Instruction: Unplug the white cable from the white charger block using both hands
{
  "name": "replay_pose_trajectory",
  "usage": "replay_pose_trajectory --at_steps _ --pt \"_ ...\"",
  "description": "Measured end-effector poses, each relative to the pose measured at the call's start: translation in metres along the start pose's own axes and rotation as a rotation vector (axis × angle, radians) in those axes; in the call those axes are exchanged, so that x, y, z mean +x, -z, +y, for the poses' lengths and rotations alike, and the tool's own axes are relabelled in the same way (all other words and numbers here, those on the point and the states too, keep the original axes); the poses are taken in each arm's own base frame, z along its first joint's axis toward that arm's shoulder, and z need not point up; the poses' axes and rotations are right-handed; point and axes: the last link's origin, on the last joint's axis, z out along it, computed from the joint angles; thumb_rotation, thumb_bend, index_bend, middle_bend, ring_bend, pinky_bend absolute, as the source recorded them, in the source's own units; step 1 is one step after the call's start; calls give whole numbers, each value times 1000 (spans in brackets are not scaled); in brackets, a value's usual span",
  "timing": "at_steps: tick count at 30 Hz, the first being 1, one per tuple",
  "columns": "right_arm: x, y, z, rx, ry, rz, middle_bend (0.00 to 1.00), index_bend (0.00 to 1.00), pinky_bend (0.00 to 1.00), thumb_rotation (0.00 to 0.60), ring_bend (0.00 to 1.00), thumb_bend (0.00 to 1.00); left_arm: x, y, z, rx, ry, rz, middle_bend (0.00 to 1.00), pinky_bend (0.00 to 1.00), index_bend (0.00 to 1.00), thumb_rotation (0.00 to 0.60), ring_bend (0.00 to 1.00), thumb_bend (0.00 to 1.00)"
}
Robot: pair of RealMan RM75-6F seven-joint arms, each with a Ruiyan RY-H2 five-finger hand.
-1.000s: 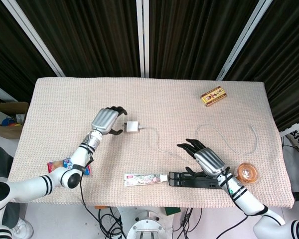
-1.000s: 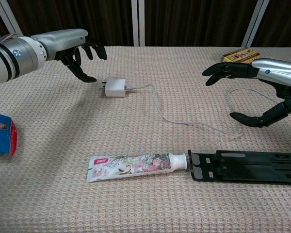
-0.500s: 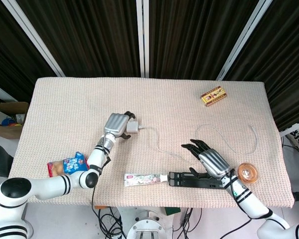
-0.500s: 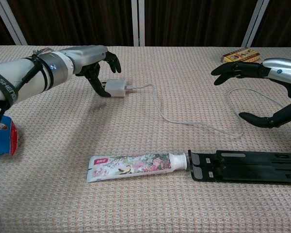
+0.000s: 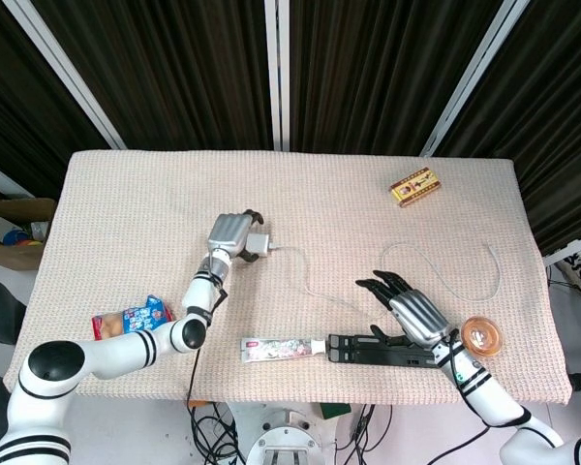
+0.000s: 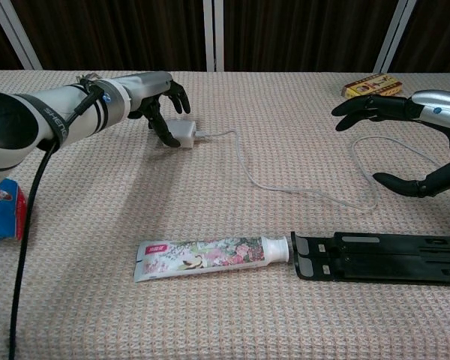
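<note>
**Left hand closing on the block; cable not yet pulled**

Your left hand curls over the white charger block, touching it; a firm hold can't be confirmed. Your right hand hangs wide and empty. Bring it to the white cable, whose plug exits the block's right end, long axis across the table

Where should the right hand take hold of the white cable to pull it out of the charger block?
Probably at the plug end of the white cable, pinched from above, beside the white charger block under the left hand. The slack elsewhere would just stretch. The right hand is open, far off.
</note>
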Motion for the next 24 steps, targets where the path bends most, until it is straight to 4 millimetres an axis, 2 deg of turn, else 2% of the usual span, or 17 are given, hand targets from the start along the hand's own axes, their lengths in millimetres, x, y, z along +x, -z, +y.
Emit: replay_pose_trajectory --at_steps 7,24 --pt "-1 -1 1 -2 -5 -2 176 158 107 600 0 450 3 2 -6 11 42 -47 253 896 343 600 653 123" --pt "-1 0 3 -5 -18 7 176 163 114 600 0 450 0 -1 2 14 33 -72 270 893 382 600 650 163"
